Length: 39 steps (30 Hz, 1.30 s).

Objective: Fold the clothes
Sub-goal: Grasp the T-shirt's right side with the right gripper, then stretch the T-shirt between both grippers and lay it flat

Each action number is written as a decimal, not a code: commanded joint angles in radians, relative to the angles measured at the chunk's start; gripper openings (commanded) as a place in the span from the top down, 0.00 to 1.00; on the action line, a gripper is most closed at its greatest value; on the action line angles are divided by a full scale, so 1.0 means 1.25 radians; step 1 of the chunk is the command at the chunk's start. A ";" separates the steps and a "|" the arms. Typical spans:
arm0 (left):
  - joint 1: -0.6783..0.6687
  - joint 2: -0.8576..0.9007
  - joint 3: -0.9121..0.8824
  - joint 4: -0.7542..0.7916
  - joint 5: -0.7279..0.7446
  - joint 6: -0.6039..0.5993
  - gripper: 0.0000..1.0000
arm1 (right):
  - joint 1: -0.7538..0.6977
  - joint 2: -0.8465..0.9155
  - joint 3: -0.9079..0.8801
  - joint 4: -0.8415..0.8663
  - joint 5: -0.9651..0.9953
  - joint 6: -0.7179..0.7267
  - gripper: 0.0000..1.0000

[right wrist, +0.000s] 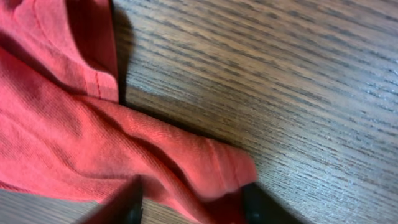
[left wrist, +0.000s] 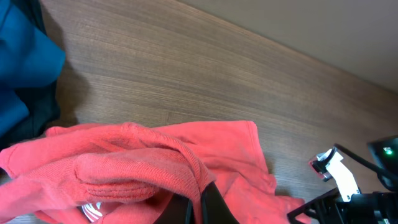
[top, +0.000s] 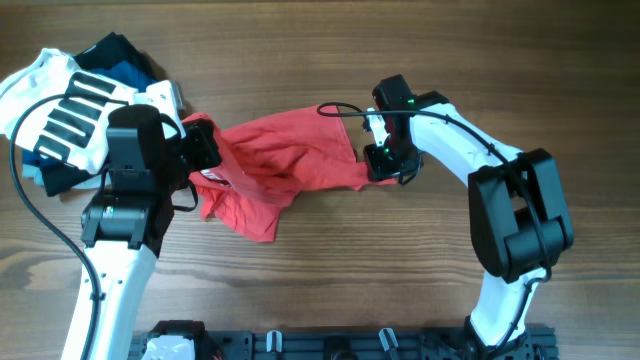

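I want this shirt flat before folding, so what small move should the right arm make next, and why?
Probably squeeze the right gripper firmly on the red T-shirt's corner. Its fingers straddle that corner on the table, but a firm pinch isn't clear. The left gripper is clamped on the bunched opposite end, so the arms could then pull the shirt flat.
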 commanded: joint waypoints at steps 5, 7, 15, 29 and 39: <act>0.005 -0.003 0.011 0.003 0.001 0.019 0.96 | -0.005 -0.009 -0.003 0.002 0.104 0.139 0.95; 0.005 -0.003 0.011 0.009 -0.002 0.019 0.96 | -0.024 -0.042 0.025 -0.020 0.154 0.161 0.96; 0.063 -0.009 0.063 0.026 -0.052 0.018 0.96 | -0.215 -0.294 0.240 -0.135 0.225 0.175 0.96; 0.113 -0.042 0.230 -0.005 0.031 0.019 0.96 | -0.420 -0.565 0.280 -0.189 0.236 0.146 0.96; 0.113 -0.093 0.241 -0.069 0.032 0.018 0.96 | -0.461 -0.587 0.280 -0.186 0.198 0.125 0.96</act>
